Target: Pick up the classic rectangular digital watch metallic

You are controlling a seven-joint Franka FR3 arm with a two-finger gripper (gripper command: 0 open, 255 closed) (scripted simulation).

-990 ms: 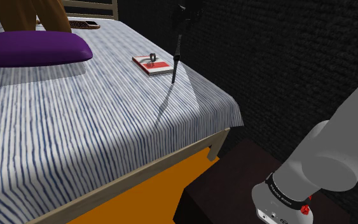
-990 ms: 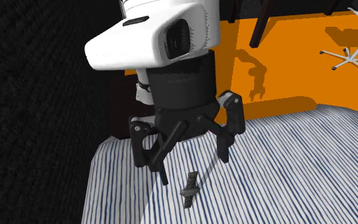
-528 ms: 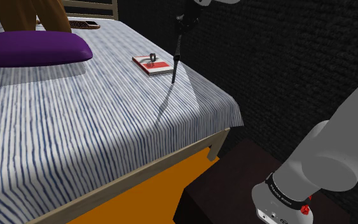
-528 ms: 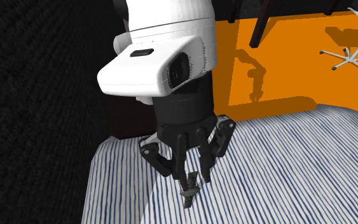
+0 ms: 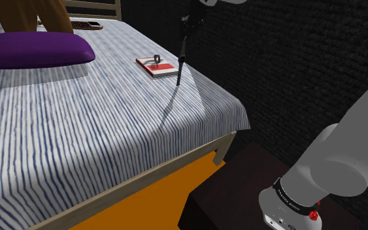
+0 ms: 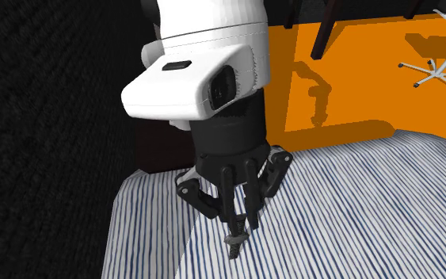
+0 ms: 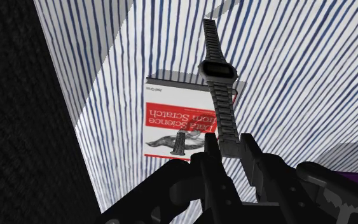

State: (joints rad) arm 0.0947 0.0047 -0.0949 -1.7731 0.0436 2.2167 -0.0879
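Observation:
The dark grey digital watch [image 5: 182, 60] stands on end on the striped bed sheet [image 5: 78, 124], next to a red and white book [image 5: 156, 66]. Its lower end meets its own shadow on the sheet. My gripper [image 5: 190, 25] comes down from above and is shut on the upper strap. In the second exterior view the fingers [image 6: 227, 198] clasp the strap, and the watch [image 6: 234, 239] sticks out below them. In the wrist view the watch [image 7: 219, 70] with its rectangular face runs out from between the fingertips of the gripper [image 7: 231, 147], over the book [image 7: 180, 121].
A purple pillow [image 5: 38, 49] lies around the middle of the bed, well short of a wooden headboard [image 5: 94, 8]. The bed's corner [image 5: 238, 117] drops off to an orange floor [image 5: 156, 202]. The dark stand [image 5: 241, 189] is beside the bed. A dark textured wall [image 5: 293, 59] is close behind the arm.
The hand came down over the watch and its fingers went from wide open to shut on the strap. The watch still stands in the same spot.

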